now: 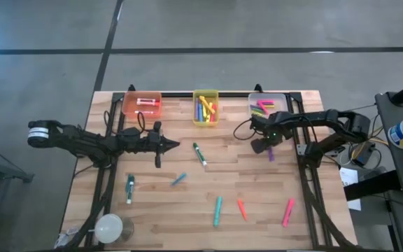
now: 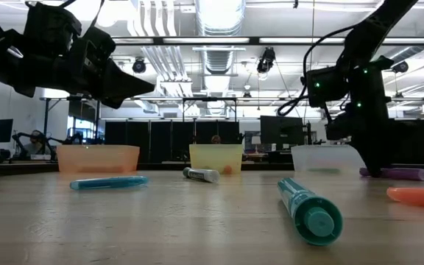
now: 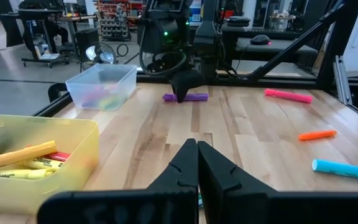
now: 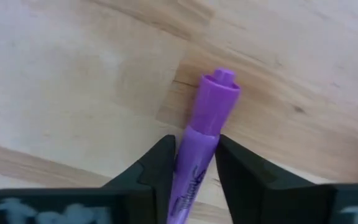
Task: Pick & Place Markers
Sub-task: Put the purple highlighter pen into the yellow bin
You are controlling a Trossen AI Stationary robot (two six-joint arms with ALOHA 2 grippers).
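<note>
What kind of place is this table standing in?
Probably a robotics lab or workshop in a large open room. The low view shows an exposed ceiling with strip lights and a row of monitors behind the table. The left wrist view shows shelves and a fan.

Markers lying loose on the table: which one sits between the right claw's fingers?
The purple marker, beside the clear bin. The right claw straddles it on the wood; every other loose marker lies apart from both claws.

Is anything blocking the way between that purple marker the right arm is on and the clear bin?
Nothing visible. The right gripper straddles the purple marker on bare wood, and the clear bin sits just behind it with only open table between.
</note>
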